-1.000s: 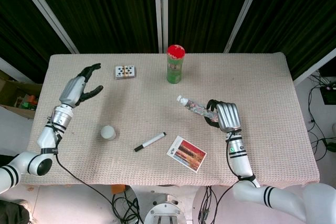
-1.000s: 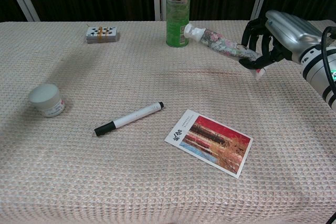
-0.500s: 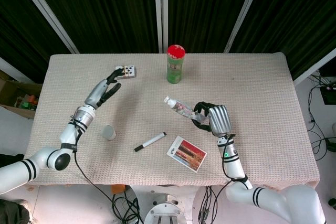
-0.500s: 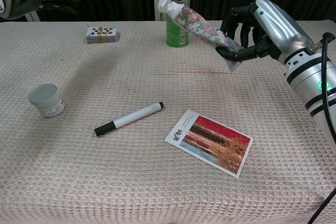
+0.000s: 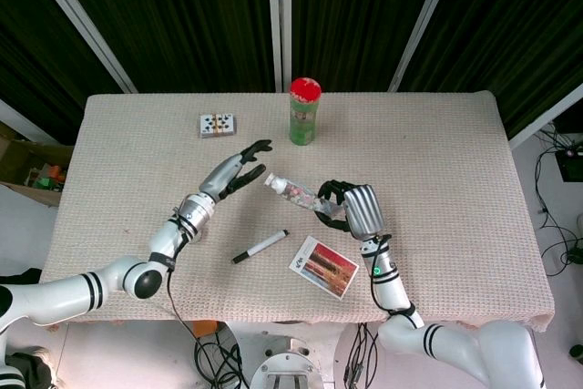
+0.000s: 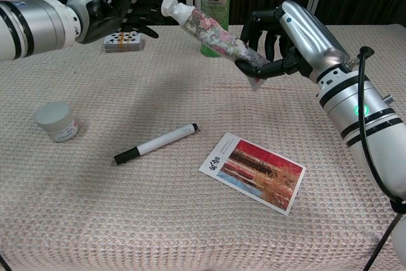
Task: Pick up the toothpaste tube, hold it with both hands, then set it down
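Note:
The toothpaste tube (image 5: 293, 192) (image 6: 209, 28) has a floral print and a white cap, and it hangs above the table, cap pointing left. My right hand (image 5: 350, 209) (image 6: 282, 37) grips its crimped tail end. My left hand (image 5: 235, 171) (image 6: 120, 9) is beside the cap with its fingers spread, close to the cap but not closed on it. Whether a fingertip touches the cap I cannot tell.
On the table lie a black-and-white marker (image 5: 260, 246) (image 6: 156, 143), a postcard (image 5: 323, 266) (image 6: 254, 170), a small white jar (image 6: 56, 120), a deck of cards (image 5: 217, 124) and a green can with a red lid (image 5: 303, 111) at the back.
My right hand has carried the tube left and toward the middle. My left arm has swung in from the far left, and its hand now sits at the tube's cap.

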Robot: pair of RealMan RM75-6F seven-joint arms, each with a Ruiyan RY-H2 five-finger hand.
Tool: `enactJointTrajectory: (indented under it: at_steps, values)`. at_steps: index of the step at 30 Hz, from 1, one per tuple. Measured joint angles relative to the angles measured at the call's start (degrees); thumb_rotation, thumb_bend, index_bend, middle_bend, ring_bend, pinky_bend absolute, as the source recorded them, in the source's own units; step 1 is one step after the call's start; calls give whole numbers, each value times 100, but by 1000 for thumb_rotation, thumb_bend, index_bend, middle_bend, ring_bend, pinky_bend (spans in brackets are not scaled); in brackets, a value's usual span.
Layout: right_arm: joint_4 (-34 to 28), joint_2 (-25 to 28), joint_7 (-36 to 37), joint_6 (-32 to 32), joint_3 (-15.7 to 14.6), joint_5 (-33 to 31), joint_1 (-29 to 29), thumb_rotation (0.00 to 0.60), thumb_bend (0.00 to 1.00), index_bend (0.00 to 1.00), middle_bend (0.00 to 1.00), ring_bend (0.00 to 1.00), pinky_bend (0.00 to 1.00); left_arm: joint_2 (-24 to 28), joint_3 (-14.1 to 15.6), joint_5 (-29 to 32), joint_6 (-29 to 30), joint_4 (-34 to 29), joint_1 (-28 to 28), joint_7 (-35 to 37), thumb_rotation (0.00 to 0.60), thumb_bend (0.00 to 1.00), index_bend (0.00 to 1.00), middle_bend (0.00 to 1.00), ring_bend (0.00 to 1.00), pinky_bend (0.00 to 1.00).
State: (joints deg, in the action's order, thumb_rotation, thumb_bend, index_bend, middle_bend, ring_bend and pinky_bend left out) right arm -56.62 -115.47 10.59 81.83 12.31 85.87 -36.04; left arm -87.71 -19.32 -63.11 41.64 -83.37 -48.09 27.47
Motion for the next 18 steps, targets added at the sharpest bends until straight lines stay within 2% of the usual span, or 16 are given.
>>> enactJointTrajectory:
  at_steps: [9,18]
  values:
    - [130,-126,21,-97,107,-14,-103,600,477,1000,902,781,904,-155,-115,99,105,-172,-132,-215,0,0,59,114,53,149]
    - [204,-259,-13,-249,164,-37,-219,600,477,1000,902,781,904,-217,-65,-76,281,-257,-159,-447,0,0,60,114,53,149]
